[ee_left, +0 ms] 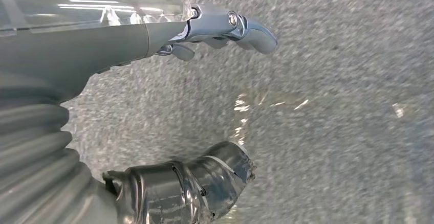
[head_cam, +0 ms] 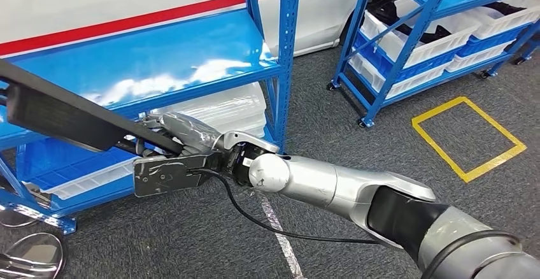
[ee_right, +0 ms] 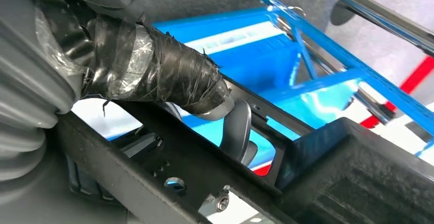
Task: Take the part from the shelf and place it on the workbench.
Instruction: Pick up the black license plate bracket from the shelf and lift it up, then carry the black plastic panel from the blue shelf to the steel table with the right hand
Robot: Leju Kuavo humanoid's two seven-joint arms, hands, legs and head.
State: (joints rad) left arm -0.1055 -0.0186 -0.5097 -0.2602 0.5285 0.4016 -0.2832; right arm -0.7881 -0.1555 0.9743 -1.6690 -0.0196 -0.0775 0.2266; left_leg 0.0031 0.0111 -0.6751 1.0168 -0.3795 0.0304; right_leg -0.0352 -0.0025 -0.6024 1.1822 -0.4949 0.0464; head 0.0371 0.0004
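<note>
The part is a long black bar with a flat black panel, slanting out in front of the blue shelf on the left. My right hand grips the bar at its near end, the arm reaching across from the lower right. Up close, the taped thumb presses on the black bar, and the part's thick black block lies beyond it. My left hand hangs over grey carpet with its fingers and thumb apart, holding nothing.
A white bin sits on the shelf's lower level. A second blue rack with white bins stands at the back right. A yellow tape square marks the carpet. A white panel with a red stripe runs behind the shelf.
</note>
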